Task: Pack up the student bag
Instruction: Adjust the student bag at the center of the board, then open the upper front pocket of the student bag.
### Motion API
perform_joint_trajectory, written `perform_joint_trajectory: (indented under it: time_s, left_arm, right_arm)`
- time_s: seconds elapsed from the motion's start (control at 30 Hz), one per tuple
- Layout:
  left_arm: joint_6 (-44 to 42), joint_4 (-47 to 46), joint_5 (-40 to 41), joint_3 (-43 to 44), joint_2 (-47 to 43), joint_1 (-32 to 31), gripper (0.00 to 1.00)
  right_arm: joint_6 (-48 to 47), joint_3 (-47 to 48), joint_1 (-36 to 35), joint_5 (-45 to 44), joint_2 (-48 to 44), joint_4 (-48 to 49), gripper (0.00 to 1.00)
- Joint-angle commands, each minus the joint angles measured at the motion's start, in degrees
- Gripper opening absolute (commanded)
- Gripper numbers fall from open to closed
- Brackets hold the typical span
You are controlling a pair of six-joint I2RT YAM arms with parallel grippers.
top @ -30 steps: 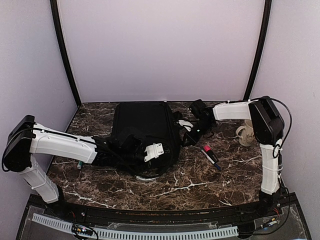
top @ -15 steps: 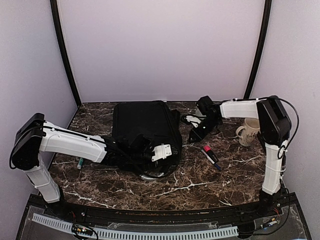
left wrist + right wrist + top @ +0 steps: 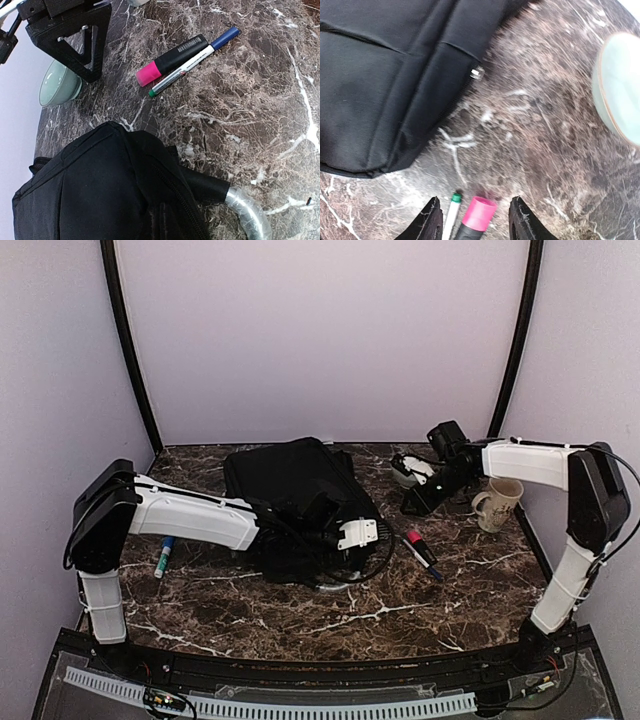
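One student bag [image 3: 290,490], black, flat at the desk's centre toward its far edge. Left gripper [image 3: 357,533] closed at the bag's near right corner; right gripper [image 3: 474,201] jaws apart above pink highlighter [image 3: 479,214].

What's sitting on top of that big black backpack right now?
Only the robot's left arm reaches over the near end of the backpack; whether it touches is unclear. The rest of the top is bare black fabric. What the arm covers, and anything inside, is hidden.
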State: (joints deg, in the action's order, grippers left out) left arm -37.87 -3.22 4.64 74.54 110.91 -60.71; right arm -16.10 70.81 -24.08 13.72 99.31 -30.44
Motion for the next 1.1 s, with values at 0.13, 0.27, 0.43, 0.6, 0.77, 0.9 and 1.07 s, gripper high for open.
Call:
perform_joint_trajectory:
  time_s: [0.13,0.27,0.43,0.6,0.77,0.9,1.07]
  left_arm:
    - [5.0,2.9,-3.3,3.1,-1.3,-0.4,0.12]
    - [13.6,10.7,-4.9,9.1,-4.9,-0.4,0.33]
    - [16.4,7.8,-1.6,4.7,-11.2,-0.3,0.54]
    - [20.2,6.9,11.7,3.7,-12.1,1.8,0.64]
    - [30.5,10.8,19.9,4.8,-12.3,8.3,0.98]
    - [40.2,17.4,20.1,6.4,-11.9,14.8,0.99]
    - [37.1,14.1,23.2,4.8,-11.3,16.5,0.99]
  right_arm:
    - [1.2,-0.6,2.3,2.3,0.3,2.3,0.46]
    - [1.3,2.1,2.3,1.5,-0.8,0.4,0.46]
    - [-1.1,5.3,2.3,4.1,-5.5,-1.7,0.48]
    - [-2.0,3.5,2.4,5.3,-14.6,1.1,0.71]
    - [-2.7,-1.2,2.4,0.0,-22.2,4.1,1.0]
    - [-2.3,-2.2,2.3,1.0,-24.3,2.5,1.0]
    - [-2.8,-2.7,2.3,2.2,-22.7,1.6,1.0]
